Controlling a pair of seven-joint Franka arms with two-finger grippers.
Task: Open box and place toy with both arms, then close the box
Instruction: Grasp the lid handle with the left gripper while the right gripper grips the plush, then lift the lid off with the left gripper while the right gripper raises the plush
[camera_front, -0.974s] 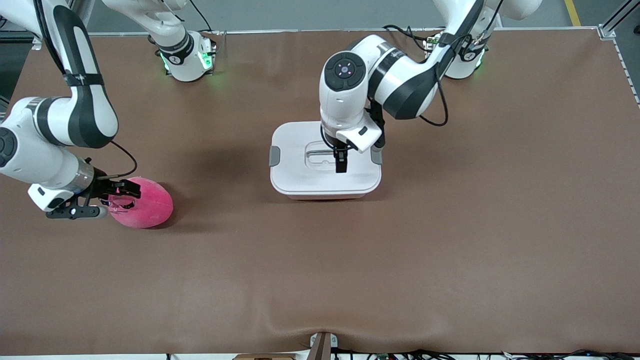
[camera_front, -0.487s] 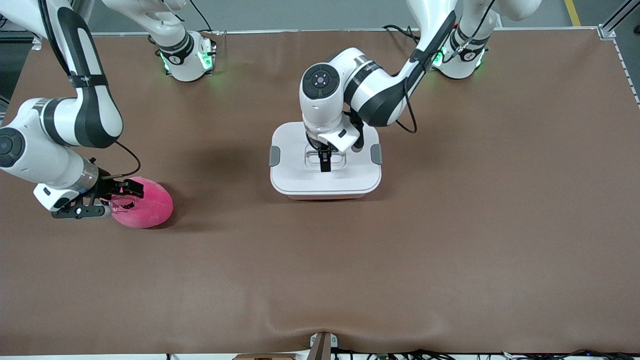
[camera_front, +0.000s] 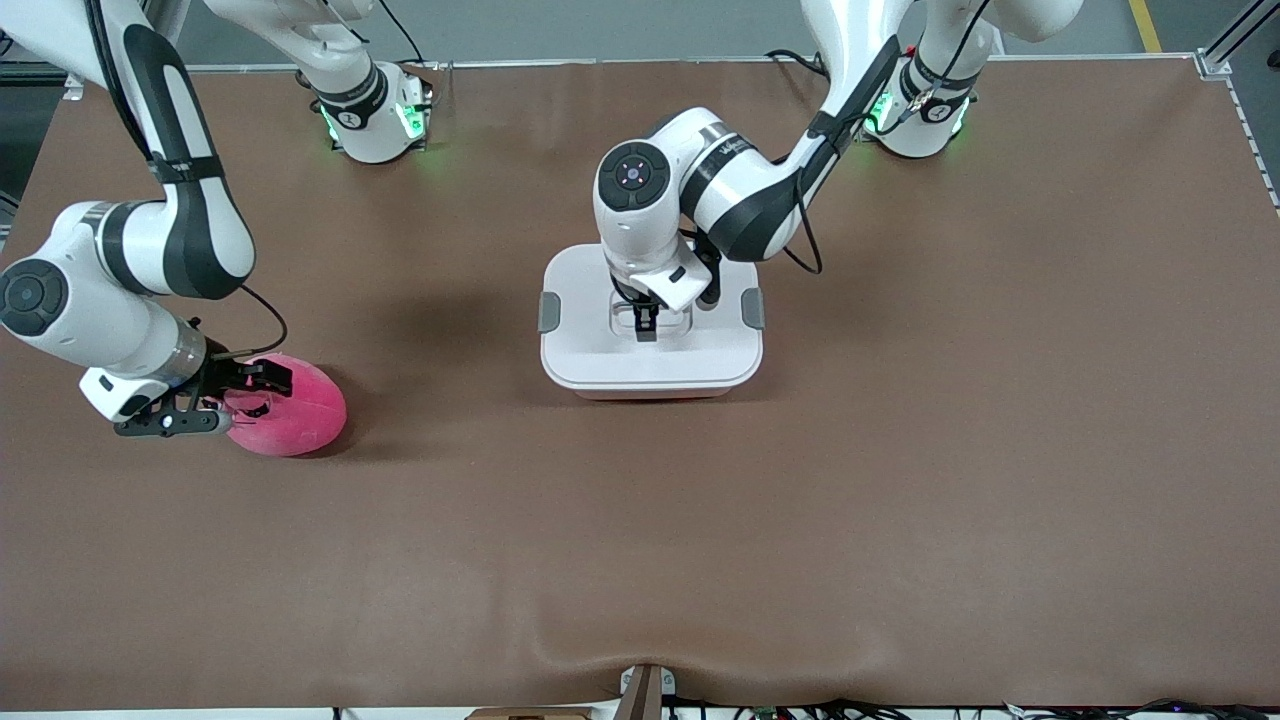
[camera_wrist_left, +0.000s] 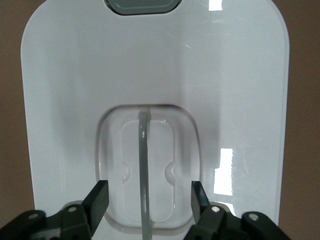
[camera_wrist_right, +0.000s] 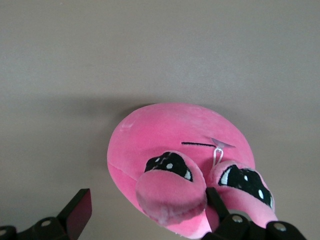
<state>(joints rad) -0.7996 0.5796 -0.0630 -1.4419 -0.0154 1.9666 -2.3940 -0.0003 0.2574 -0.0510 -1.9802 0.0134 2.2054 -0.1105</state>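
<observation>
The box stands shut in the middle of the table, with its white lid on and a grey clip at each end. My left gripper is low over the lid's recessed clear handle. In the left wrist view, the open left gripper straddles the handle bar without touching it. The hot-pink toy lies toward the right arm's end of the table. My right gripper is at the toy. In the right wrist view, it is open with one plush ear between its fingers.
The brown mat covers the whole table. The arm bases with green lights stand farthest from the front camera. A small clamp sits at the nearest table edge.
My left gripper shifted slightly across the handle's recess toward its centre and came lower. My right gripper crept slightly closer onto the toy.
</observation>
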